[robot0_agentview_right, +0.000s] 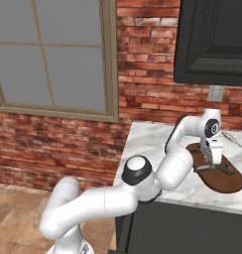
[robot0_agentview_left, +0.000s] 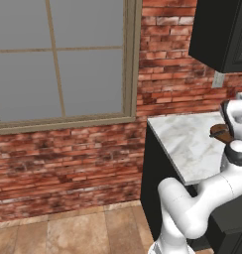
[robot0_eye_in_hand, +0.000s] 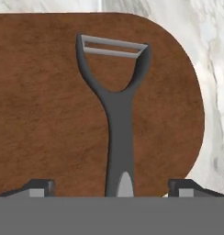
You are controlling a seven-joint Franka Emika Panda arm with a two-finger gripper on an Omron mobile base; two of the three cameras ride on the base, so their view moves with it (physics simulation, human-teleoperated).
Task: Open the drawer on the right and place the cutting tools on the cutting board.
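A cutting tool [robot0_eye_in_hand: 119, 133], a Y-shaped peeler with a dark grey handle and a silver blade, lies flat on the reddish-brown cutting board [robot0_eye_in_hand: 45, 101]. My gripper [robot0_eye_in_hand: 112, 186] hangs just above it, open, with one fingertip on each side of the handle and clear gaps between. In the right base view the gripper [robot0_agentview_right: 215, 161] points down over the cutting board [robot0_agentview_right: 227, 182], which lies on the marble counter. The rounded end of the cutting board [robot0_agentview_left: 218, 131] peeks out behind my arm in the left base view.
The marble countertop [robot0_agentview_right: 148, 141] ends at a brick wall with a window [robot0_agentview_right: 53, 54]. A dark upper cabinet [robot0_agentview_right: 212, 39] hangs over the counter. A slim grey object [robot0_agentview_right: 233, 138] lies on the counter beyond the board. Dark cabinet fronts [robot0_agentview_left: 155, 188] run below.
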